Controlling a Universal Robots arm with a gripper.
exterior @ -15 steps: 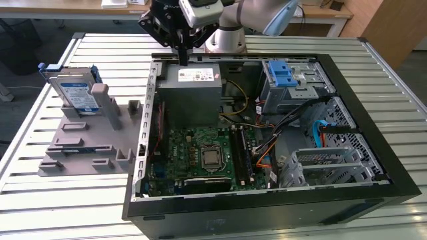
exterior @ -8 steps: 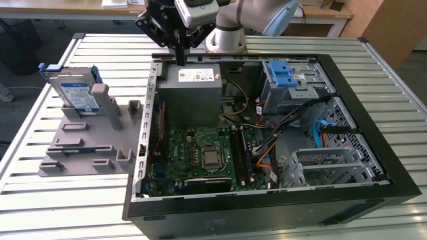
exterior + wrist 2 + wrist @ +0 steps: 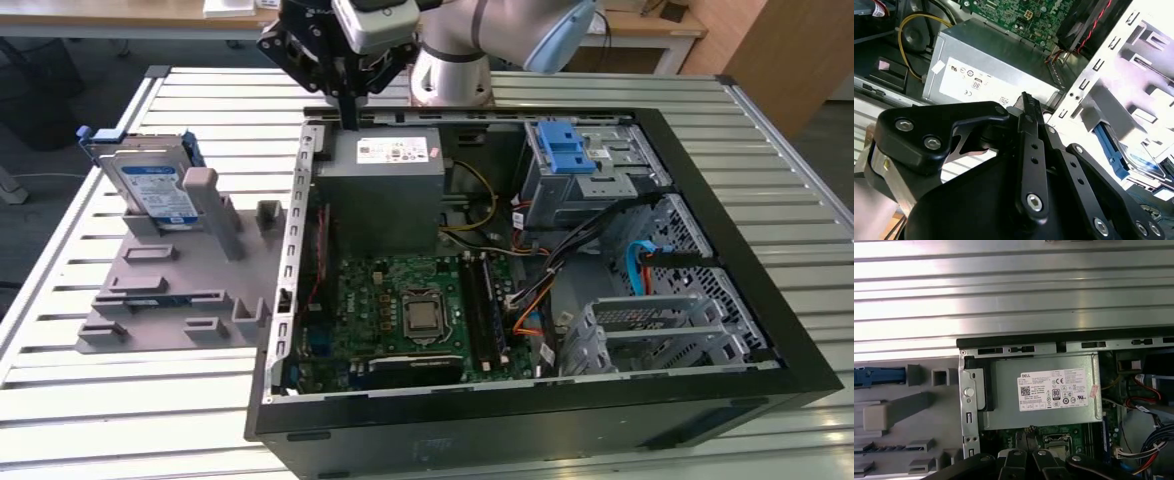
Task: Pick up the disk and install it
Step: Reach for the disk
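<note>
The disk (image 3: 150, 190), a silver drive in a bright blue carrier, stands upright on its edge in a grey slotted fixture (image 3: 174, 290) on the exterior view's left. It is well apart from the hand, and nothing touches it. In the second wrist view the disk (image 3: 1139, 160) shows beyond the hand's black linkage, seated in the pale fixture.

Nearest the exterior camera, an open black computer case (image 3: 534, 410) lies on its side on the slatted metal surface (image 3: 107, 400). Inside it, the green motherboard (image 3: 414, 300) sits toward the near end. Further back lies the grey power supply (image 3: 387, 175) with its white sticker, and a blue-fronted drive bay (image 3: 567, 150) sits on the exterior view's right.

At the far rim of the case, the hand (image 3: 350, 122) points straight down, its tip just above the far edge of the power supply. Its two thin black fingers are pressed together and hold nothing. Behind it, the arm (image 3: 454, 60) rises from the far side of the surface, with its wrist bent over so the hand hangs vertical. In the first wrist view the power supply (image 3: 1044, 390) lies directly below the linkage.
</note>
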